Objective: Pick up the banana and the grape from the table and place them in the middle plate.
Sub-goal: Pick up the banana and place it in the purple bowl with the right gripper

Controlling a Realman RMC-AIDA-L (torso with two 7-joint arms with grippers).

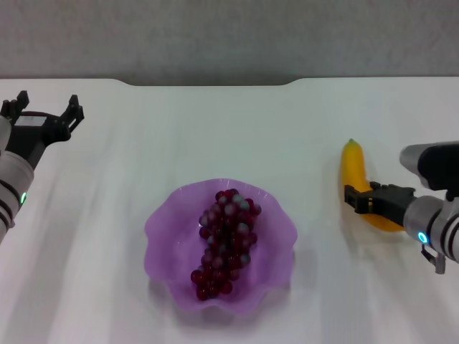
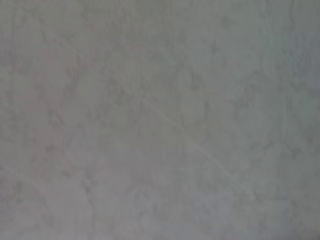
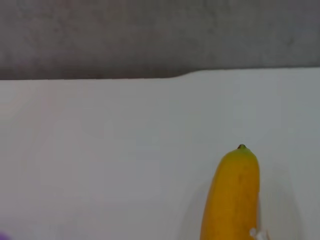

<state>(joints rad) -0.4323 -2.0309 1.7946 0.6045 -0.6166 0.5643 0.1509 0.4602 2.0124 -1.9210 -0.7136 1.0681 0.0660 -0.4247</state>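
Note:
The grape [image 1: 226, 244], a long dark red bunch, lies inside the middle plate [image 1: 161, 229], a purple scalloped plate at the centre front of the white table [image 1: 215, 129]. The banana [image 1: 353, 168] lies on the table to the right of the plate, its tip pointing away from me. My right gripper [image 1: 366, 202] is down over the banana's near half and hides that part. The right wrist view shows the banana [image 3: 232, 195] close up, resting on the table [image 3: 100, 150]. My left gripper [image 1: 44, 109] hangs open and empty at the far left, well away from the plate.
The table's back edge [image 1: 215, 80] meets a grey wall. Bare white tabletop lies between the plate and the banana. The left wrist view shows only a plain grey surface [image 2: 160, 120].

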